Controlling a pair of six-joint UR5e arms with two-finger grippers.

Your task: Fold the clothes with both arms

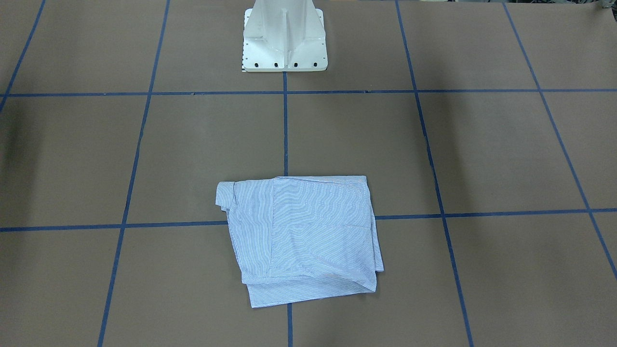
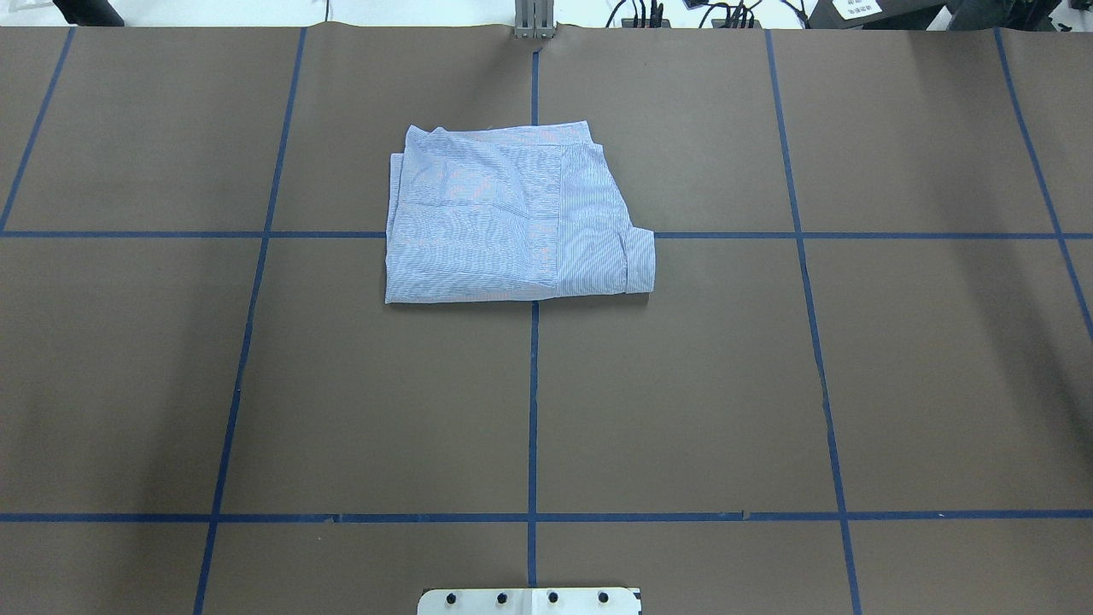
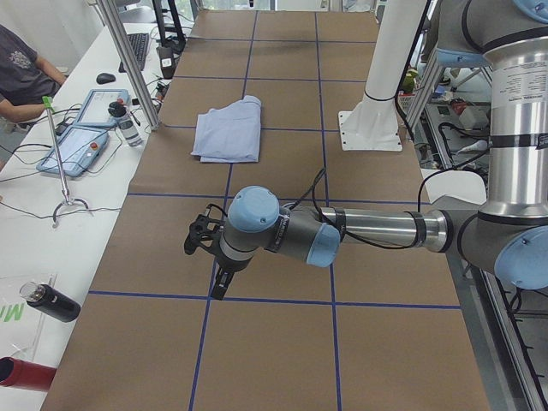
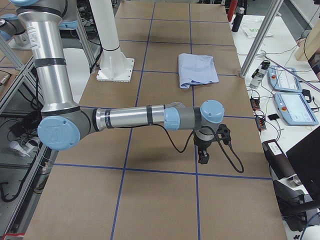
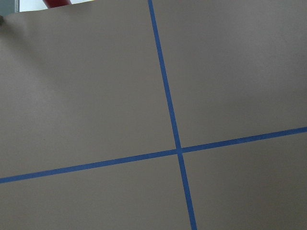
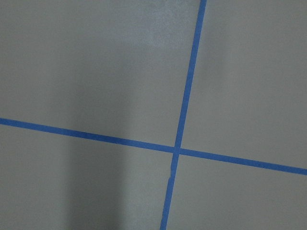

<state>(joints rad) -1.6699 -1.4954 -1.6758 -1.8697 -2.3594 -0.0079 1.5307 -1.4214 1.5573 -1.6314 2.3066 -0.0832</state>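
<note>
Table (image 2: pixel 683 384): shirt (image 2: pixel 512 218) lies folded flat at 12 o'clock from centre, overhead view. I judge it light, limp, layers prone to slide; I'd pinch stacked corners. Left gripper (image 3: pixel 219 287) and right gripper (image 4: pixel 204 159) hover well apart from it; whether they're open I cannot tell.

Open table (image 2: pixel 683 384) paper on all sides of folded shirt (image 2: pixel 512 218): I can pass L, R, near side. Shirt itself flat, low profile. Obstructions: white pedestal (image 1: pixel 283 38) at my base; metal post (image 3: pixel 128 64), bottle (image 3: pixel 128 128), tablets (image 3: pixel 86 145) along operators' edge
</note>
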